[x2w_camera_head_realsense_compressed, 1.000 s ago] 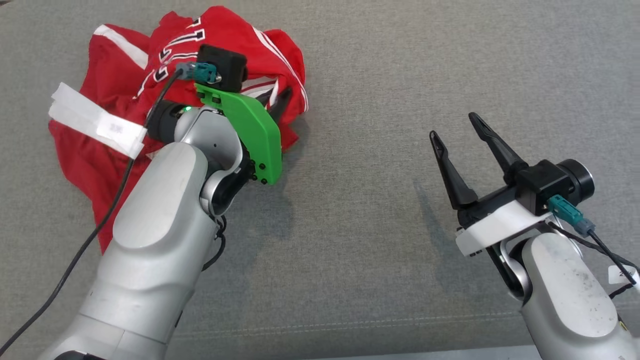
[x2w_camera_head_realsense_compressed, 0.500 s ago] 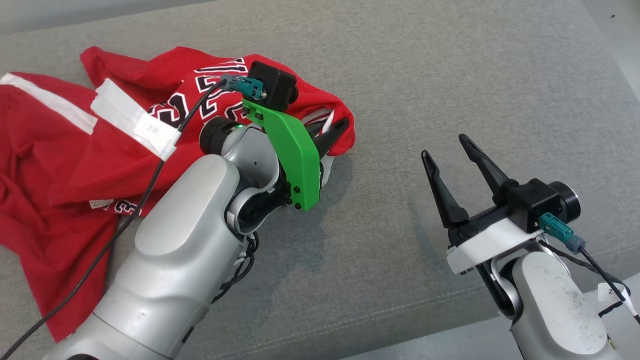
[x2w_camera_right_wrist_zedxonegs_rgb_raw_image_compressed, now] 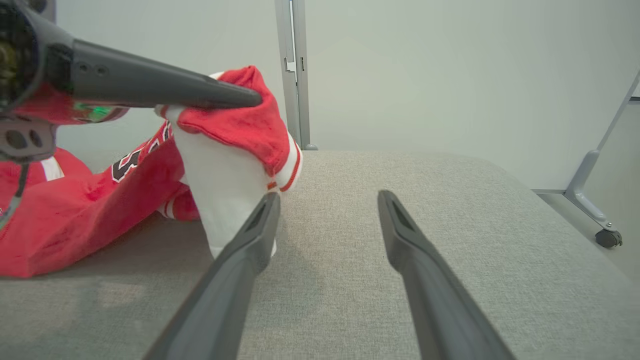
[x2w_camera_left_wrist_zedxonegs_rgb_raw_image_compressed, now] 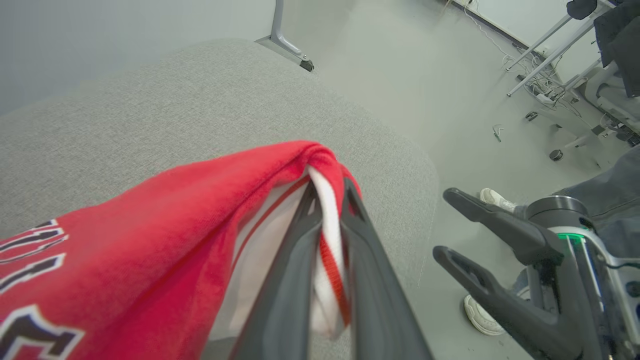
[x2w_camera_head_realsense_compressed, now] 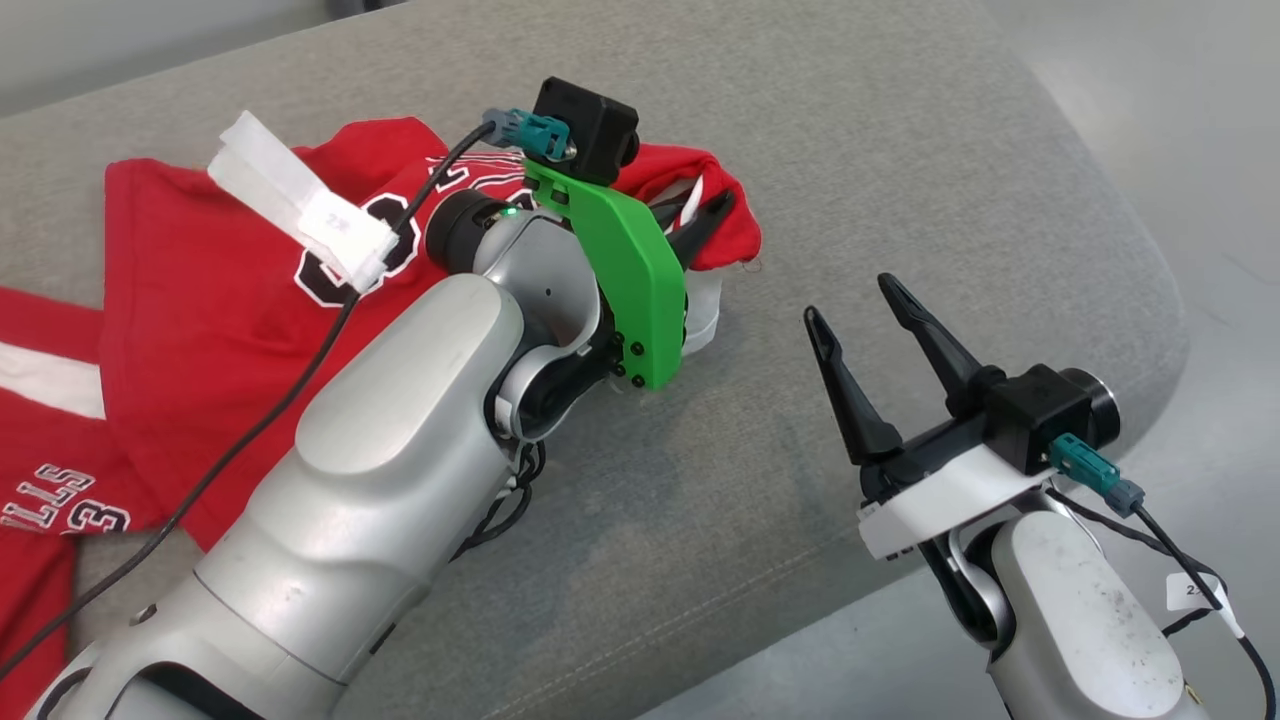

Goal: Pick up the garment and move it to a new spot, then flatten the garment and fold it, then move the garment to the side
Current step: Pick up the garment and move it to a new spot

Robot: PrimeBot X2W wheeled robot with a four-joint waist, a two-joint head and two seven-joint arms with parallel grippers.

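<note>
The garment, a red jersey with black-and-white lettering, trails across the left of the grey cushion. My left gripper is shut on a fold of its red cloth and white, red-striped trim, held above the cushion. The left wrist view shows that fold pinched between the two fingers of the left gripper. In the right wrist view the lifted bunch hangs from the left gripper's finger. My right gripper stands open and empty to the right of the bunch, a little above the cushion.
The grey cushion ends in a rounded right edge, with pale floor beyond. A person's white shoes stand on the floor near the cushion's corner. A metal post and a frame leg with a caster stand behind.
The head view has swung. My left gripper has carried its pinched fold toward the cushion's right end, and the crumpled garment has stretched out behind it. The right gripper stays open.
</note>
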